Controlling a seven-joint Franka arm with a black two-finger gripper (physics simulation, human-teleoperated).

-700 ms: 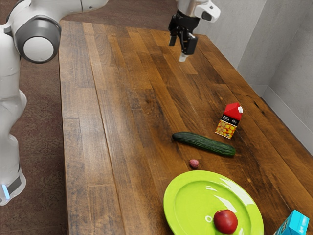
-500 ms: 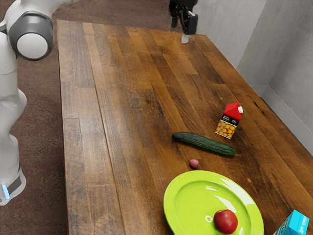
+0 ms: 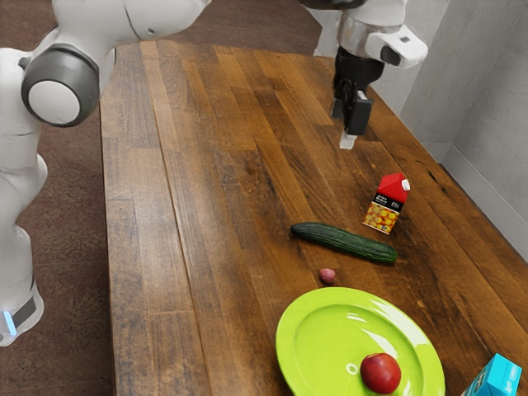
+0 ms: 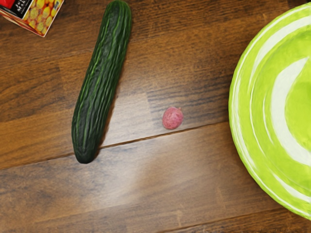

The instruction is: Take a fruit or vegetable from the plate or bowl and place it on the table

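Note:
My gripper [image 3: 350, 124] hangs above the far part of the table, beyond the carton and the cucumber in the exterior view. Its state is unclear. A lime-green plate [image 3: 312, 336] lies near that view's lower edge, with a round red fruit [image 3: 380, 374] resting on it. On the tabletop is a dark green cucumber [image 3: 343, 242], and between it and the plate sits a small pink item [image 3: 327, 275]. The wrist view has the cucumber [image 4: 101, 82], the pink item [image 4: 172, 118] and part of the plate [image 4: 250, 121], apart from one another.
A red-topped juice carton [image 3: 386, 203] stands just beyond the cucumber; its corner [image 4: 40, 17] appears in the wrist view. A blue carton [image 3: 497, 379] is at the exterior view's lower right. Grey walls flank the wooden table [image 3: 223, 206].
My hand rose slightly toward the table's far end, then came back lower, nearer and toward the exterior view's right. The plate, fruit, cucumber and cartons have stayed put.

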